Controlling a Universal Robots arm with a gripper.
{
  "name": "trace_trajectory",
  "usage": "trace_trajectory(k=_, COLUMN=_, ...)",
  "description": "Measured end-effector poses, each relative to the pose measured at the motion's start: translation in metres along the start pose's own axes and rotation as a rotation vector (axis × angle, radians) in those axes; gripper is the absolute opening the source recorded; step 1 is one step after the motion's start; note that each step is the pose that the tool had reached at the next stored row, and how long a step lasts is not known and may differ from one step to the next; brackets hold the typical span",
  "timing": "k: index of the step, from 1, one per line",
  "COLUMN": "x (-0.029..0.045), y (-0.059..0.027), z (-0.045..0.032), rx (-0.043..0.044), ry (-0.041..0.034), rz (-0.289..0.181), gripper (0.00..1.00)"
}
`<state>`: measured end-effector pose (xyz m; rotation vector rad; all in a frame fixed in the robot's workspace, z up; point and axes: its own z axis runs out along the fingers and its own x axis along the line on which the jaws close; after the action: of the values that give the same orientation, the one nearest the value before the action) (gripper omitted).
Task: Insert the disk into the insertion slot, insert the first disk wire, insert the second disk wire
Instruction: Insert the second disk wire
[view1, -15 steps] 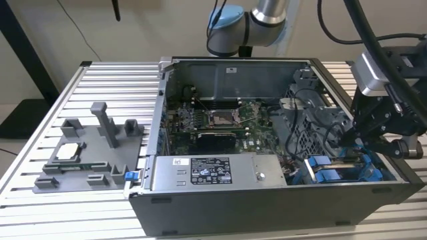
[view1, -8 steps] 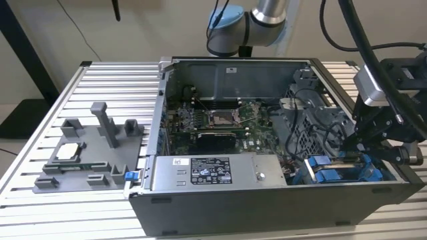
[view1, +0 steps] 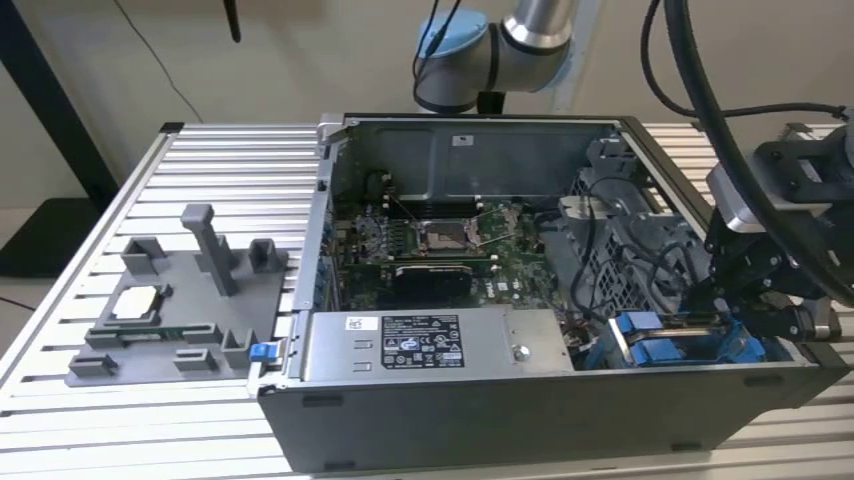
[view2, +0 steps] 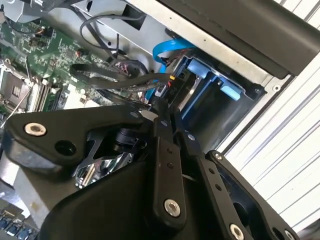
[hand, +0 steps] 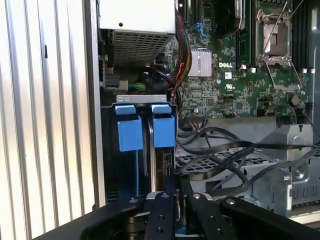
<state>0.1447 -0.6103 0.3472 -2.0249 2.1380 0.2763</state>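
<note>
The disk sits in its slot at the case's front corner, on the exterior view's right, and its blue carrier (view1: 657, 350) (hand: 131, 131) (view2: 201, 70) shows there. Hanging over that bay, my gripper (view1: 742, 318) (view2: 167, 112) (hand: 177, 194) has its black fingers (hand: 162, 210) pressed close together. A black disk wire (hand: 220, 150) (view2: 120, 80) runs up to the fingertips, and its connector (view2: 162, 91) lies right at the disk's end. A blue ribbon wire (view2: 167, 49) curls behind the bay.
The open computer case (view1: 534, 420) lies on a slatted metal table (view1: 200, 170). Inside it are the motherboard (view1: 427, 240), a labelled grey power-supply box (view1: 427, 345) and a grey drive cage (view1: 641, 250). A grey fixture (view1: 174, 300) stands on the exterior view's left.
</note>
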Motion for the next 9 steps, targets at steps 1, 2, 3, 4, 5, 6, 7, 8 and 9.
trace_trajectory(k=1, x=0.0003, y=0.0000, z=0.0012, rx=0.0025, ry=0.0007, rz=-0.001, gripper=0.00)
trace_trajectory(k=2, x=0.0007, y=0.0000, z=0.0026, rx=0.0053, ry=0.0007, rz=-0.001, gripper=0.00)
trace_trajectory(k=3, x=0.0010, y=-0.0001, z=0.0038, rx=0.0081, ry=0.0006, rz=-0.002, gripper=0.00)
trace_trajectory(k=4, x=0.0013, y=0.0000, z=0.0049, rx=0.0108, ry=0.0006, rz=-0.003, gripper=0.00)
trace_trajectory(k=5, x=0.0015, y=-0.0001, z=0.0056, rx=0.0129, ry=0.0006, rz=-0.004, gripper=0.00)
trace_trajectory(k=6, x=0.0016, y=-0.0001, z=0.0061, rx=0.0139, ry=0.0005, rz=-0.004, gripper=0.00)
trace_trajectory(k=7, x=0.0017, y=-0.0001, z=0.0063, rx=0.0141, ry=0.0006, rz=-0.004, gripper=0.00)
trace_trajectory(k=8, x=0.0018, y=-0.0001, z=0.0065, rx=0.0143, ry=0.0005, rz=-0.004, gripper=0.00)
trace_trajectory(k=9, x=0.0018, y=-0.0001, z=0.0067, rx=0.0143, ry=0.0005, rz=-0.004, gripper=0.00)
